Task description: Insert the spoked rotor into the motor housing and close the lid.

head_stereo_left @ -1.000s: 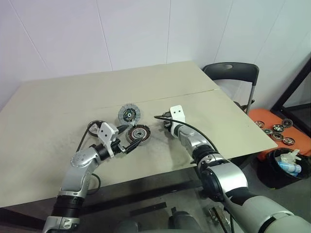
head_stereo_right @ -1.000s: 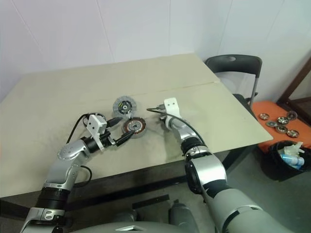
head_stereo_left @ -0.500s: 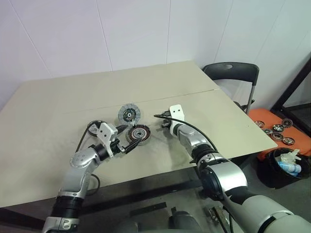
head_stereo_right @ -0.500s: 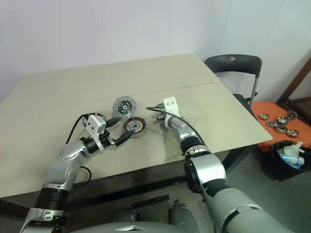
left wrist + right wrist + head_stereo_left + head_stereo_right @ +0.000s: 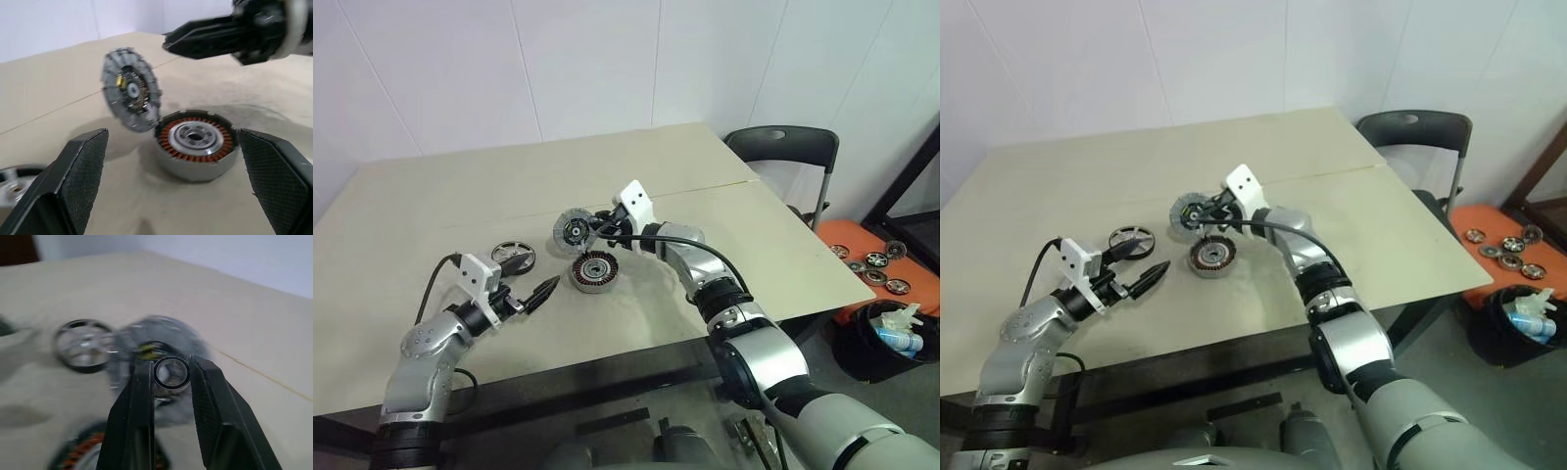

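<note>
The motor housing (image 5: 593, 271) sits mid-table, copper windings showing inside its rim (image 5: 195, 142). Just behind it the lid (image 5: 575, 229) stands tilted, its dark inner face with yellow marks turned outward (image 5: 130, 90). The spoked rotor (image 5: 514, 258) lies flat to the housing's left. My right gripper (image 5: 599, 229) reaches the lid from the right, its fingers (image 5: 139, 396) nearly together with a small metal ring showing between them; whether they pinch it I cannot tell. My left gripper (image 5: 540, 291) hangs wide open and holds nothing, left of the housing and in front of the rotor.
A seam (image 5: 705, 189) crosses the tan table. Beyond the table's right edge stand a black chair (image 5: 781, 147), an orange tray of spare wheels (image 5: 867, 257) and a bin (image 5: 899, 338). The white wall is close behind.
My right gripper swung left and up from beside the housing to the lid. My left gripper drew back left from the housing, uncovering the rotor. Housing and lid stayed in place.
</note>
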